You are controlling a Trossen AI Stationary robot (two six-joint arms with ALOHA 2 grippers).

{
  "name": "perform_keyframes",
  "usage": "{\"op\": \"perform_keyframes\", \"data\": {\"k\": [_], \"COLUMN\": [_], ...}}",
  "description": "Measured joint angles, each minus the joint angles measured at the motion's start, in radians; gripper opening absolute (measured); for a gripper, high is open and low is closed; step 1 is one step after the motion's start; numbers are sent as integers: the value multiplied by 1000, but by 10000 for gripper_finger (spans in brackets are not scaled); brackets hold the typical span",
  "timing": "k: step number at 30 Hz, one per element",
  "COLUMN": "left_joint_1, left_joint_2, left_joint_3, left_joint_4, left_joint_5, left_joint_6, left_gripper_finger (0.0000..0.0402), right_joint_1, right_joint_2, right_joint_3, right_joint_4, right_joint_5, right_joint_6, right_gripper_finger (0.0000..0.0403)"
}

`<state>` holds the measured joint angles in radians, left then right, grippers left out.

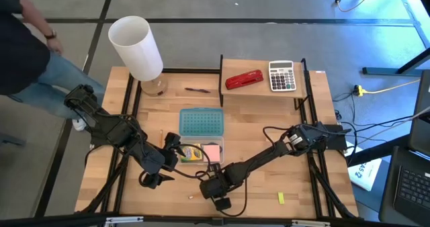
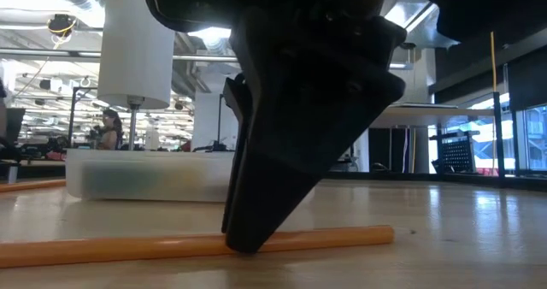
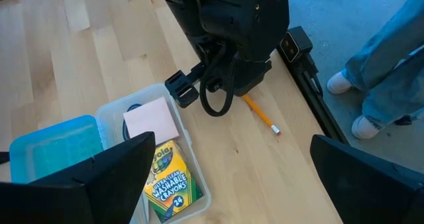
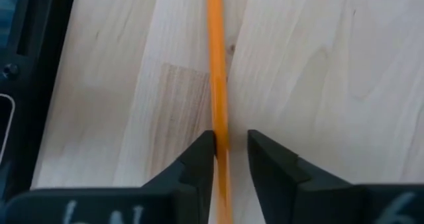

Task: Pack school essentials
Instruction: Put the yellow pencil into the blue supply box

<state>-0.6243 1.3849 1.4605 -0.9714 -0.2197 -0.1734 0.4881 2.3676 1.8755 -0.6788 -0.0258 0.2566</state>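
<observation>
An orange pencil lies flat on the wood near the table's near edge. My right gripper stands over it pointing down, narrowly open, one finger on each side. The low view shows its tip down at the pencil. A clear box holds the green-yellow crayon box and the pink sticky-note pad. My left gripper hovers wide open beside the box. The dark-red pen and the tiny yellow block lie loose on the table. I see no scissors. My right gripper comes at the pencil from above, its fingers across the shaft. One finger lies against the pencil's side. The other finger stands a small gap away. The pencil rests on the table along its whole length.
The box's blue lid lies just beyond it. A tall white cylinder stands at the far left. A raised shelf at far right carries the red stapler and grey calculator. A person stands off the table's far left corner.
</observation>
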Motion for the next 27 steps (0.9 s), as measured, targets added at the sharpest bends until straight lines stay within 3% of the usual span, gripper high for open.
{"op": "perform_keyframes", "data": {"k": [13, 27], "left_joint_1": [0, 0], "left_joint_2": [0, 0], "left_joint_3": [0, 0], "left_joint_4": [0, 0], "left_joint_5": [0, 0], "left_joint_6": [0, 0], "left_gripper_finger": [396, 396], "right_joint_1": [-4, -8], "right_joint_2": [0, 15], "right_joint_3": [0, 3], "right_joint_4": [0, 13], "right_joint_5": [-51, -69], "right_joint_6": [4, -4], "right_gripper_finger": [43, 37]}}
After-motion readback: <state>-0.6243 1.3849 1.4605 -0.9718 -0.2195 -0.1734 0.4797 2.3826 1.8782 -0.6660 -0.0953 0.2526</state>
